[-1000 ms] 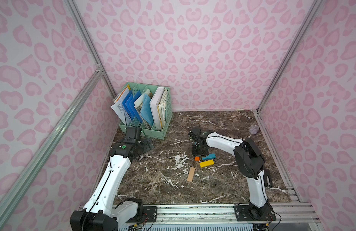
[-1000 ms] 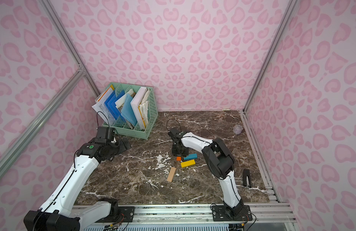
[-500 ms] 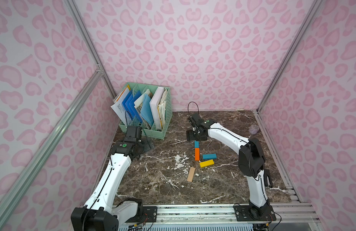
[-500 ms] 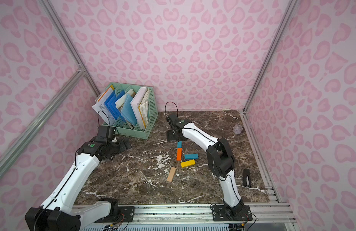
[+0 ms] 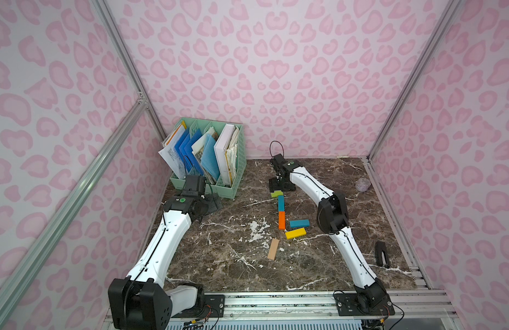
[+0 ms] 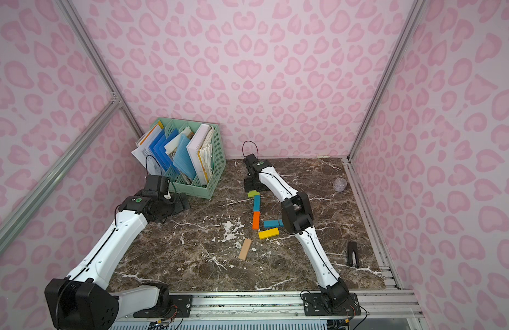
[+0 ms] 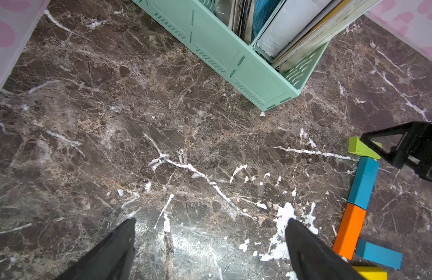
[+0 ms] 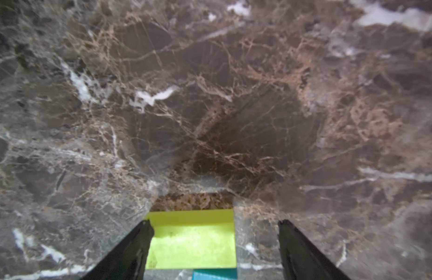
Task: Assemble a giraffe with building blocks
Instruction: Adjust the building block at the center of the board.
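Parted right gripper (image 8: 214,221) straddles lime block (image 8: 190,240), unclamped.
Both top views alone show tan block (image 5: 273,249), lower centre; left gripper (image 7: 210,219) wide, empty.

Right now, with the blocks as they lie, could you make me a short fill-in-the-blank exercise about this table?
1. One teal block lies end to end between the lime block and the ___ block.
2. The right gripper is open, with one finger on each side of the ___ block.
3. The left gripper, open near the rack, holds ___.

Missing words: orange; lime; nothing.
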`<state>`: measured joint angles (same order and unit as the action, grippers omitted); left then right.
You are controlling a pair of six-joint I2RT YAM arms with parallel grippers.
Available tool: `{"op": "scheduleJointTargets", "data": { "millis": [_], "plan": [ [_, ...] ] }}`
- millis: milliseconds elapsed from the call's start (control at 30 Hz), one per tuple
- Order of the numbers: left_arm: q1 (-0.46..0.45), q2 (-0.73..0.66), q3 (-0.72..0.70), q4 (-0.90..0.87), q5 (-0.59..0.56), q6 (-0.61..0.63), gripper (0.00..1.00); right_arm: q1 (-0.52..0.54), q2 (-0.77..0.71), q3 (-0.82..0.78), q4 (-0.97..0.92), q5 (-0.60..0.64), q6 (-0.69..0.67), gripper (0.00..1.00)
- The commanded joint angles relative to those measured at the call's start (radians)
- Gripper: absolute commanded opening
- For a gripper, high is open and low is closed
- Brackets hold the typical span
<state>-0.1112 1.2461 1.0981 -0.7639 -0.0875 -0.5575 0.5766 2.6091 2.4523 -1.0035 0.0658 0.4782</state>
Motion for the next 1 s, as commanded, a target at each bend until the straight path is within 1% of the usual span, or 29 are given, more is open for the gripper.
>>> {"op": "scheduleJointTargets", "data": {
  "millis": [0, 233, 400, 567, 667, 967],
  "plan": [
    [0.000, 0.004, -0.003, 0.017, 0.005, 0.013, 0.99, 0.007, -0.024, -0.060, 0.023, -0.027, -0.007, 0.84],
    [0.000, 0.001, -0.013, 0.024, 0.008, 0.010, 0.99, 0.014, -0.029, -0.078, 0.054, -0.064, -0.003, 0.84],
    [0.001, -0.009, -0.020, 0.023, 0.004, 0.011, 0.99, 0.014, -0.024, -0.071, 0.077, -0.066, -0.003, 0.84],
    [0.000, -0.017, -0.018, 0.016, -0.001, 0.016, 0.99, 0.011, 0.006, -0.030, 0.037, -0.048, 0.012, 0.83],
    [-0.001, -0.019, -0.019, 0.015, -0.002, 0.016, 0.99, 0.014, 0.006, -0.029, 0.020, -0.018, 0.027, 0.75],
    [0.000, -0.021, -0.021, 0.018, 0.004, 0.010, 0.99, 0.041, -0.010, -0.035, 0.019, 0.011, 0.053, 0.65]
  ]
}}
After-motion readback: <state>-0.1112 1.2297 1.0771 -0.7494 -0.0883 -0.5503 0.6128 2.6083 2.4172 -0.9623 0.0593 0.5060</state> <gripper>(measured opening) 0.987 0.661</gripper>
